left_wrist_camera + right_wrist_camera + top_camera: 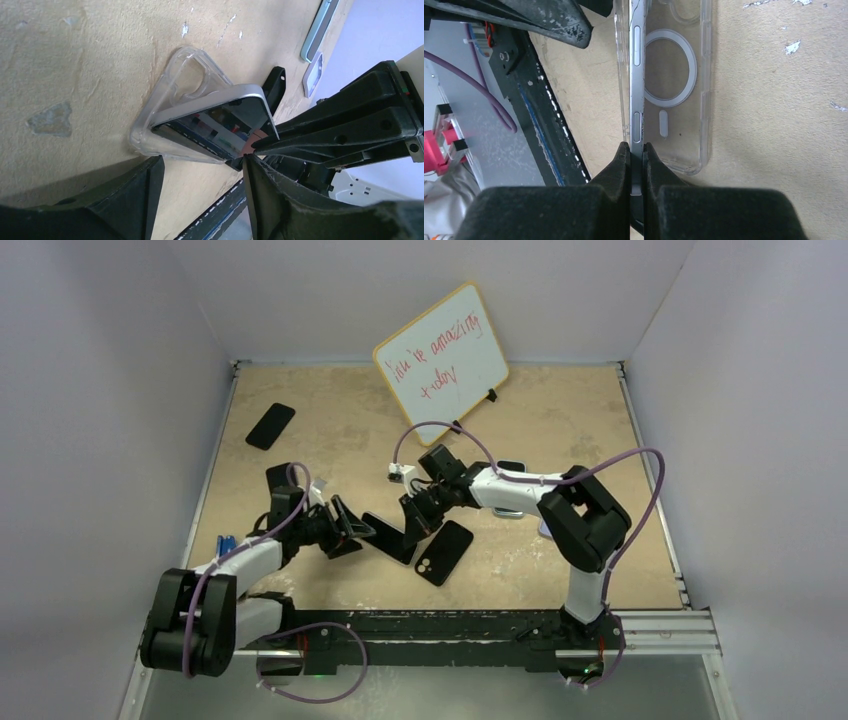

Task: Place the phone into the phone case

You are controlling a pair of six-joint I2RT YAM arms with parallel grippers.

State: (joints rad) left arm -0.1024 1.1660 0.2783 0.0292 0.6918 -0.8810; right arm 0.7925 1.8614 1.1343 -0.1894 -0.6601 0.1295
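Note:
The clear phone case (170, 90) lies flat on the tan table, its ring mark plain in the right wrist view (674, 75). The phone (215, 122) stands tilted on one long edge inside the case, screen towards my left wrist camera. My right gripper (637, 150) is shut on the phone's raised silver edge (637, 75). From the top, the phone (390, 538) sits between both grippers. My left gripper (200, 170) is open just short of the case's near side, with nothing between its fingers. Its right fingertip (255, 165) is at the phone's lower corner.
A black phone-shaped thing (443, 552) lies just right of the case, and another (270, 426) at the far left. A whiteboard (440, 350) leans at the back. A light blue case (320, 25) lies under the right arm. The black rail (450, 625) runs along the near edge.

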